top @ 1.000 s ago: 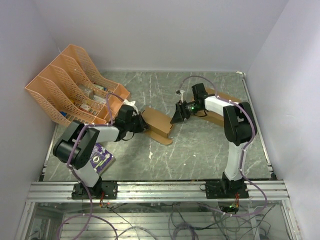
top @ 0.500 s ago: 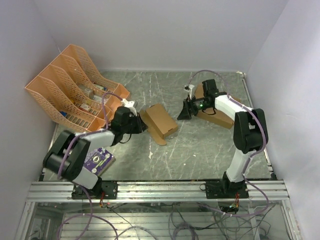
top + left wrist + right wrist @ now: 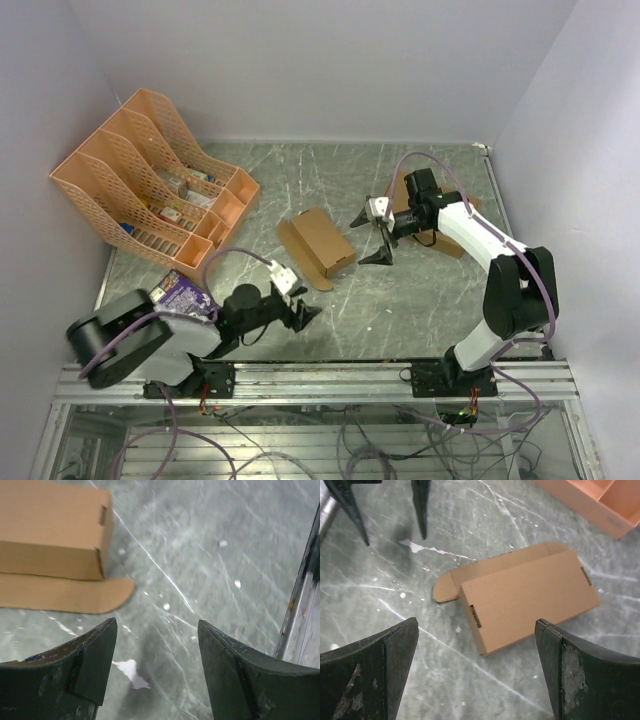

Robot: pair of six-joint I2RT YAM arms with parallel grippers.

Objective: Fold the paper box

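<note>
My right gripper (image 3: 476, 627) hangs spread wide and empty, just beside the paper box (image 3: 530, 597). My left gripper (image 3: 157, 625), also spread and empty, sits near the bases, apart from it. The box lies mid-table (image 3: 420, 300), its long flap (image 3: 447, 585) flat. I'd pin the body, then sweep that flap over squarely.

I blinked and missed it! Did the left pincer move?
Yes. The left pincer drew back from the paper box toward the near rail, away from the orange file rack.
</note>
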